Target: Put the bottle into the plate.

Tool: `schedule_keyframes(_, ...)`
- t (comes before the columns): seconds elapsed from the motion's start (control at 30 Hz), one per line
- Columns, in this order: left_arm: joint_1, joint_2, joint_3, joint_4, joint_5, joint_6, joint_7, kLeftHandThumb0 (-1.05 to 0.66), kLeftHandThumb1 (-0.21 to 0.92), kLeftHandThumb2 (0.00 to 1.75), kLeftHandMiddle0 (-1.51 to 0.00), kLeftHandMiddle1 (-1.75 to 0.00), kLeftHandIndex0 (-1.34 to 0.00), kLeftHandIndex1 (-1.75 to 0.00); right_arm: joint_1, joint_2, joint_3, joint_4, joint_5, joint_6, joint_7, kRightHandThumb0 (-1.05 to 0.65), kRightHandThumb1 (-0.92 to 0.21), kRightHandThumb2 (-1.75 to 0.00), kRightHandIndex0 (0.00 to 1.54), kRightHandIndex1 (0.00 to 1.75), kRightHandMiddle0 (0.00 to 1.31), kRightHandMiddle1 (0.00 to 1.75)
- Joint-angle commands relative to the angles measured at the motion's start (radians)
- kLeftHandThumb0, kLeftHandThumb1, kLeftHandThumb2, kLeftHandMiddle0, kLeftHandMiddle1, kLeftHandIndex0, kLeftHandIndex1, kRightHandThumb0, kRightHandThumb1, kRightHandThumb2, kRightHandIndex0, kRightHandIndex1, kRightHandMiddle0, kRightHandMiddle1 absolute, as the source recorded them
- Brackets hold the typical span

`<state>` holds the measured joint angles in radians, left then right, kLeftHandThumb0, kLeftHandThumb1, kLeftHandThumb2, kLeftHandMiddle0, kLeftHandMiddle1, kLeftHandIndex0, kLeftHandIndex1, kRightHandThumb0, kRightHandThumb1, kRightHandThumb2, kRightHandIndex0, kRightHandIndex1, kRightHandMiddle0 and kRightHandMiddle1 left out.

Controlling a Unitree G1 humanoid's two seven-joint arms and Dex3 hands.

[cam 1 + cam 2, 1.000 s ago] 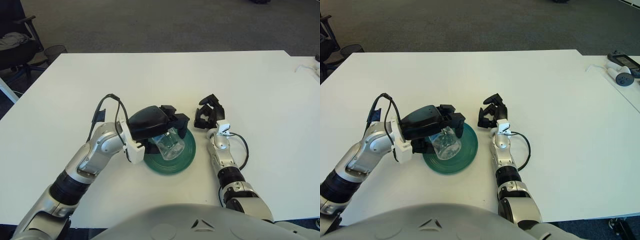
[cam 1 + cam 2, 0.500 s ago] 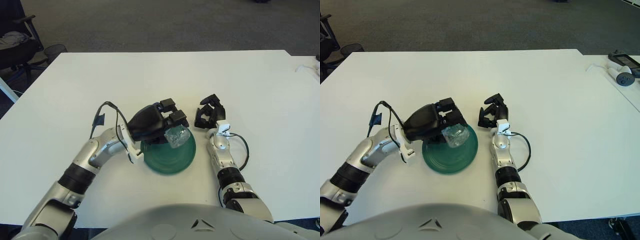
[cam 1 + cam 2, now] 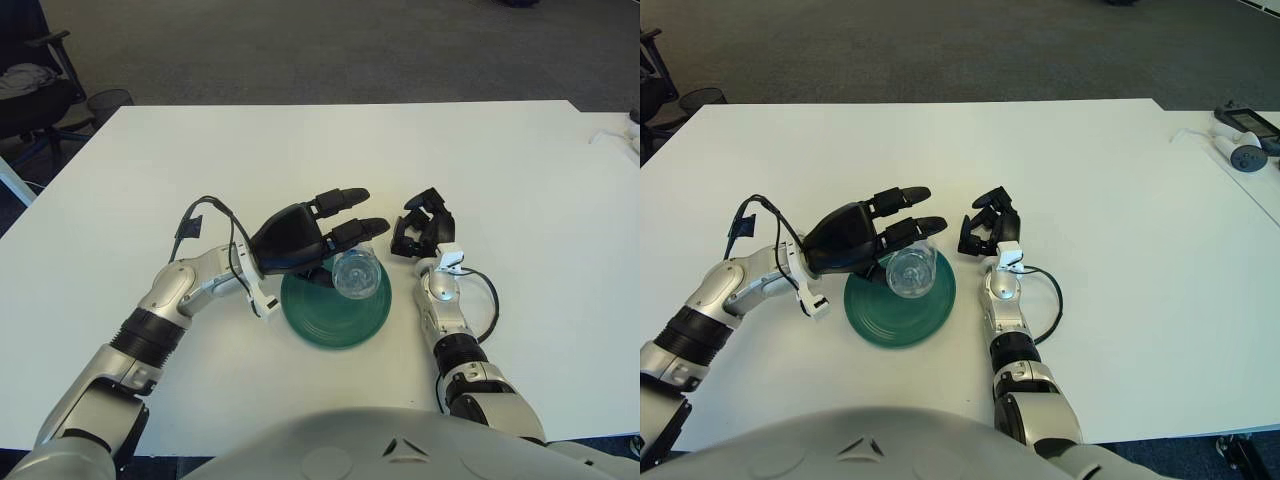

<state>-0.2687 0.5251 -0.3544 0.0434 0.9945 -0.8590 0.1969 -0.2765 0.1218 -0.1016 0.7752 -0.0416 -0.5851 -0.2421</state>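
A clear plastic bottle [image 3: 356,274] lies in the dark green plate [image 3: 335,321] near its far right rim, also in the right eye view [image 3: 912,273]. My left hand [image 3: 318,232] hovers just above and to the left of the bottle with its fingers stretched out flat, holding nothing. My right hand [image 3: 420,228] rests on the table just right of the plate, its fingers curled and empty.
The white table [image 3: 500,160] reaches far back and to both sides. A grey device and a dark remote [image 3: 1243,142] lie at the far right edge. A black chair [image 3: 30,80] stands beyond the table's left corner.
My left hand lowered the bottle into the plate, then opened its fingers and let it go. The right hand has not moved.
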Motion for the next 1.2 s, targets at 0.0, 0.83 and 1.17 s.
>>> schedule_keyframes(0.0,-0.027,0.026,-0.003,0.012,0.011,-0.004,0.015,-1.05,0.92,0.75,-0.06,0.0,0.0,-0.16,0.123,-0.001,-0.027,0.186,0.013,0.044,-0.031,0.0,0.01,-1.66,0.87,1.66,0.63,1.75)
schedule_keyframes(0.83,-0.059,0.043,-0.009,0.044,-0.096,-0.022,-0.097,-1.05,0.92,0.73,-0.09,-0.01,0.0,-0.29,0.124,-0.001,-0.003,0.15,-0.004,0.096,-0.019,0.0,-0.05,-1.6,0.84,1.67,0.58,1.75)
schedule_keyframes(1.17,-0.076,0.043,-0.003,0.057,-0.118,-0.031,-0.111,-1.05,0.92,0.72,-0.1,-0.01,0.0,-0.35,0.125,-0.009,0.004,0.139,-0.006,0.119,0.01,0.0,-0.05,-1.61,0.83,1.69,0.58,1.75)
